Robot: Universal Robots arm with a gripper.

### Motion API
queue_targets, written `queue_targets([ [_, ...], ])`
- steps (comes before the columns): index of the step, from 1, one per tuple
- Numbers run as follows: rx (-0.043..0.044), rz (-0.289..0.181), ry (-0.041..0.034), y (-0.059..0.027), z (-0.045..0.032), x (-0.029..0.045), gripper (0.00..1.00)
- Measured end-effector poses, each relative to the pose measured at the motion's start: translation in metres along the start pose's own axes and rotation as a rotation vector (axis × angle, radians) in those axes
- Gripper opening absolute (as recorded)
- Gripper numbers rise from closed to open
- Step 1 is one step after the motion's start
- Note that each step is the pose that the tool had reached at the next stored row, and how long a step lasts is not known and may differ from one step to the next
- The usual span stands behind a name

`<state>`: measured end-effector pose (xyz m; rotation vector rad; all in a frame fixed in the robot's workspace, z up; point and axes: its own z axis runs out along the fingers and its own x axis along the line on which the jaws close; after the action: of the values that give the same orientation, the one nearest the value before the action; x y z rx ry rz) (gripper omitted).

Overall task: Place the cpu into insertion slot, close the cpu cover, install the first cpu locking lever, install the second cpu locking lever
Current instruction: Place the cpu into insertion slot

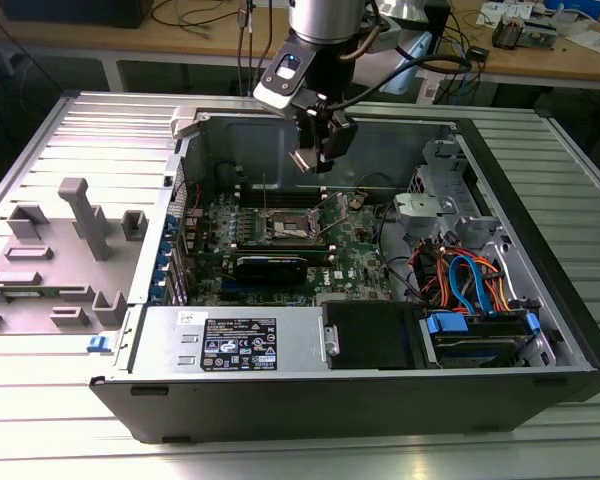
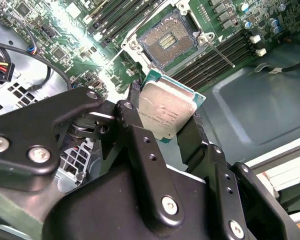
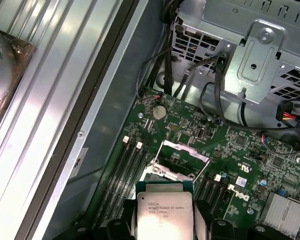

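- Ribbed metal counter [image 1: 80,120] carries an open computer case [image 1: 380,400] with a green motherboard [image 1: 355,255] inside.
- The arm's jaws are clenched on two opposite edges of the cpu [image 2: 167,112], holding it above the board.
- The insertion slot [image 2: 166,42] lies uncovered beneath, apart from the cpu.

An electronics lab: opened computer case [image 1: 310,400] on aluminium table [image 1: 80,440], cable-strewn wooden workbench [image 1: 70,40] behind.

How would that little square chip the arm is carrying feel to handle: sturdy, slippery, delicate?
The cpu looks stiff: a flat plate with a metal top, held straight by its edges in the end effector. Its smooth lid could probably slip. Likely light, being thin and small.
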<state>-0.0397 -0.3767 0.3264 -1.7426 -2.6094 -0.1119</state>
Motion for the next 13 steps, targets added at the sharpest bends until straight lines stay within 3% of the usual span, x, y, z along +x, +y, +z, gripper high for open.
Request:
queue_targets([
  [3, -0.0009, 0.024, -0.0014, 0.0, 0.0002, 0.0, 0.54],
  [11, -0.0014, 0.032, -0.002, -0.0006, 0.0009, 0.0003, 0.54],
  [13, -0.003, 0.075, -0.0047, -0.0011, 0.0046, 0.0001, 0.54],
])
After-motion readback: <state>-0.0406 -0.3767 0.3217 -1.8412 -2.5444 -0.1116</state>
